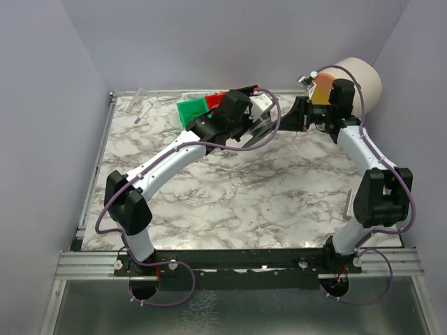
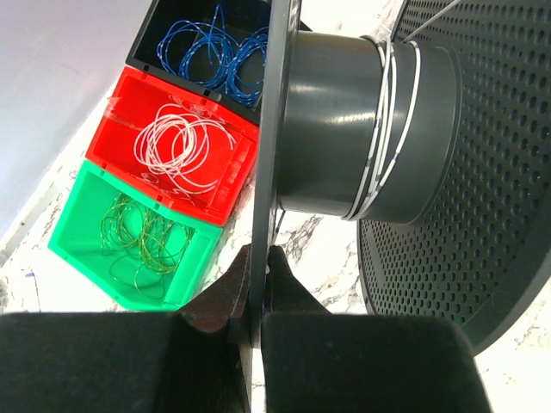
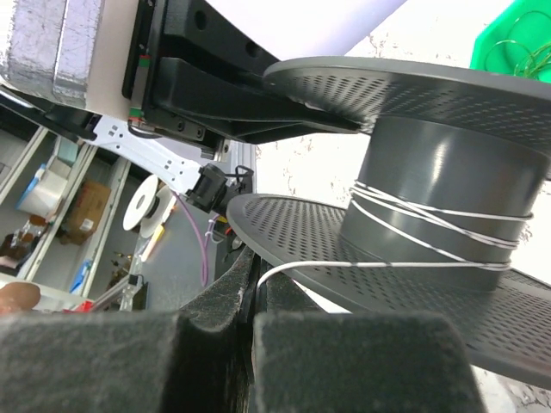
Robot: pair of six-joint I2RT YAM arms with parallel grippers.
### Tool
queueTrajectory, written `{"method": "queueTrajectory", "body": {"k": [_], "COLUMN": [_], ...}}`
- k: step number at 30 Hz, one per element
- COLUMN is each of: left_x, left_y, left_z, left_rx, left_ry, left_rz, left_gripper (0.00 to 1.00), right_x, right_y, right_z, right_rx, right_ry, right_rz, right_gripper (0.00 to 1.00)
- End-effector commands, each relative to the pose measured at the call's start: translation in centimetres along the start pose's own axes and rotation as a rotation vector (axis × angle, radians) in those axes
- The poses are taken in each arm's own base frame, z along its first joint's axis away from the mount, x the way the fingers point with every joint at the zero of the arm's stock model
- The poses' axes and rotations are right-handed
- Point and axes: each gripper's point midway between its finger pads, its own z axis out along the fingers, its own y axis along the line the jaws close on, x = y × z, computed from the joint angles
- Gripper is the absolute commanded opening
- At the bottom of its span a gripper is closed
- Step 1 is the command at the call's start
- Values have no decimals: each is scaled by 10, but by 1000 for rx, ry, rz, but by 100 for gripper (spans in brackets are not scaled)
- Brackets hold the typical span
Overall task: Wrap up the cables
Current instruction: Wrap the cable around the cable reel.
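Thin whitish wire [image 3: 387, 264] wound a few turns round the hub of a dark grey perforated plastic spool [image 2: 336, 120]; one strand runs off the hub into the right gripper [image 3: 254, 288], jaws pressed together on it; left gripper [image 2: 258, 284] pinching the rim of one spool flange; spool held near the far edge of the white marble desk [image 1: 244, 202], about midway along; beside it, three touching bins in a row: blue wire coils [image 2: 215, 52] in a black bin [image 2: 145, 45], whitish coil [image 2: 176, 146] in a red bin [image 2: 105, 139], green coils [image 2: 142, 232] in a green bin [image 2: 76, 234].
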Motion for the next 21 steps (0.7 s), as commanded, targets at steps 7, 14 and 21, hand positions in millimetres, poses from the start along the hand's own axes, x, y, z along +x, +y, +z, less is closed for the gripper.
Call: {"method": "queueTrajectory", "body": {"k": [7, 14, 21], "left_x": [7, 3, -12], "left_y": [39, 35, 34], "left_z": [12, 22, 16], "left_rx": [-252, -270, -252], "left_ry": [63, 51, -7], "left_rz": [-64, -166, -274], "left_gripper": [0, 0, 0], "right_x": [-3, 16, 34], "right_y": [39, 26, 14], "right_z": [15, 43, 63], "right_rx": [-31, -22, -17], "right_ry": [17, 60, 102], "right_rz": [-124, -102, -89], "right_gripper": [0, 1, 0]}}
